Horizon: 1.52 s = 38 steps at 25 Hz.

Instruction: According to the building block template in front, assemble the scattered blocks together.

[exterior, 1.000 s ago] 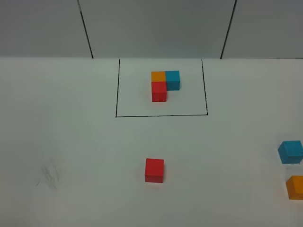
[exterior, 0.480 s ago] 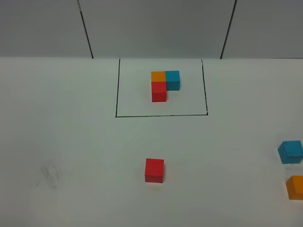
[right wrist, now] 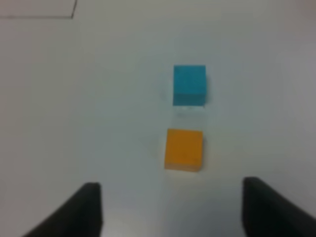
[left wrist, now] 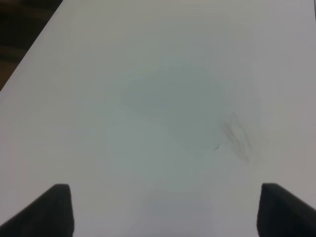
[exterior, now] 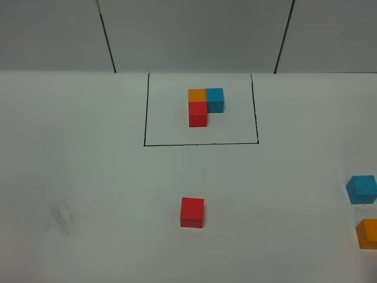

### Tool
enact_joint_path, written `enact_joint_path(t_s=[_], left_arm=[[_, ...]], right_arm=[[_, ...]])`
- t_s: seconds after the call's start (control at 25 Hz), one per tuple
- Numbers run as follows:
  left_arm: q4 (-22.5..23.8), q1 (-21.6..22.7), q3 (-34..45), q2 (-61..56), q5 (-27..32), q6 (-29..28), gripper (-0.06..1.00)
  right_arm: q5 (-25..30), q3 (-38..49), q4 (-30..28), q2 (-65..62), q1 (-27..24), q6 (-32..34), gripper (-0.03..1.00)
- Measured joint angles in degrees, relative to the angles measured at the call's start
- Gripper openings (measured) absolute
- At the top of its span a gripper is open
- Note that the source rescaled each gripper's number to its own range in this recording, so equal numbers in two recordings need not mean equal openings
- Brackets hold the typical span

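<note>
On the white table (exterior: 88, 171), one faint grey smudge (exterior: 60, 217) marks the far left. The left gripper (left wrist: 165, 212) hangs above that part with its two fingers spread wide and nothing between them. Its wrist view also catches one table edge, with dark beyond it. In the middle, toward the back, stands one building block template (exterior: 205, 106). It is three joined cubes in an L: orange and blue side by side, red in front of the orange. It sits inside one black drawn rectangle (exterior: 200, 144), apart from all four lines. Straight in front of the rectangle, well apart from it, one red cube (exterior: 192, 212) sits alone with bare tabletop on every side. At the far right are one blue cube (exterior: 361, 189) and one orange cube (exterior: 367, 233), near each other with a small gap between. The orange one is cut by the frame edge. The right gripper (right wrist: 173, 212) hovers by them with fingers parted wide, holding nothing, the orange cube nearer to it.
</note>
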Motion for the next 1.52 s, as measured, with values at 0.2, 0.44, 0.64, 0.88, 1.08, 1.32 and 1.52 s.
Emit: enact_joint_path(t_s=[0.2, 0.44, 0.64, 0.88, 1.08, 1.32, 1.52], left_arm=[[0.0, 0.0, 0.0, 0.0, 0.0, 0.0, 0.82], [0.0, 0.0, 0.0, 0.0, 0.0, 0.0, 0.82], [0.0, 0.0, 0.0, 0.0, 0.0, 0.0, 0.82], [0.0, 0.0, 0.0, 0.0, 0.0, 0.0, 0.82], [0.0, 0.0, 0.0, 0.0, 0.0, 0.0, 0.82], [0.0, 0.0, 0.0, 0.0, 0.0, 0.0, 0.82], [0.0, 0.0, 0.0, 0.0, 0.0, 0.0, 0.82]], right_arm=[[-3.98, -0.61, -2.23, 12.76, 0.0, 0.0, 0.98], [-8.72, -0.65, -3.15, 25.67, 0.0, 0.0, 1.0], [-14.06, -0.65, -3.42, 34.83, 0.0, 0.0, 0.98], [-16.97, -1.66, -3.49, 42.95, -0.77, 0.57, 0.98], [-18.26, -1.73, -4.08, 47.6, -5.73, 0.8, 0.97], [-20.09, -1.73, -4.41, 51.06, -6.47, 0.55, 0.95], [-20.39, -1.65, -2.46, 53.19, -6.28, -0.49, 0.93]])
